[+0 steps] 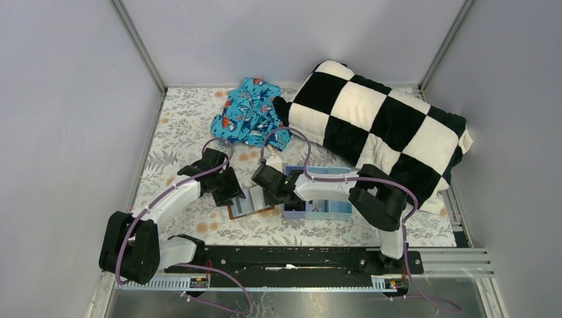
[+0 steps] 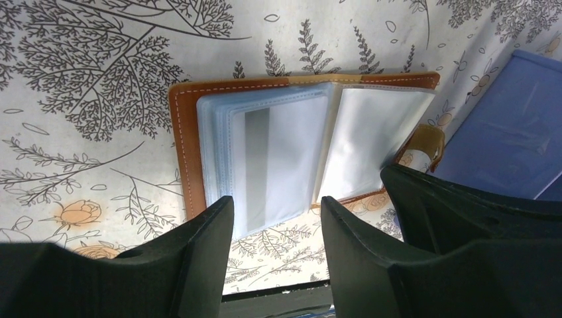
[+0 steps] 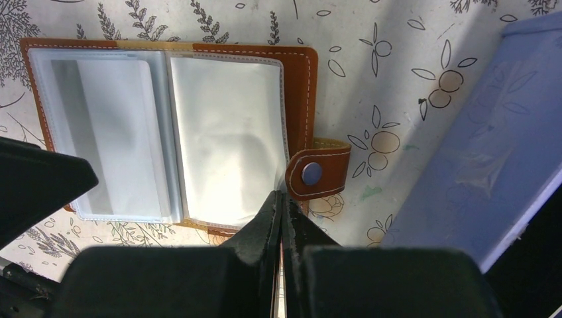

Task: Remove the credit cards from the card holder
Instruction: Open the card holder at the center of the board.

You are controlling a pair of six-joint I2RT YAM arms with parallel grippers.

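The brown card holder (image 1: 250, 203) lies open on the flowered cloth, its clear sleeves up (image 2: 265, 146) (image 3: 166, 126). A credit card (image 2: 272, 159) (image 3: 106, 132) shows through the left page's sleeve, pale with a grey band. The right page looks empty. My left gripper (image 2: 277, 202) (image 1: 232, 192) is open over the left page's near edge, its fingers on either side of that card's end and holding nothing. My right gripper (image 3: 281, 195) (image 1: 266, 191) is shut, with its tips at the right page's near corner beside the clasp tab (image 3: 317, 173). Whether they pinch the sleeve is unclear.
A light blue plastic tray (image 1: 326, 171) (image 3: 490, 146) (image 2: 510, 139) stands just right of the holder, under the right arm. A black-and-white checkered pillow (image 1: 378, 126) fills the back right. Blue patterned cloth (image 1: 250, 112) lies bunched at the back. The arms' black rail (image 1: 291, 257) runs along the near edge.
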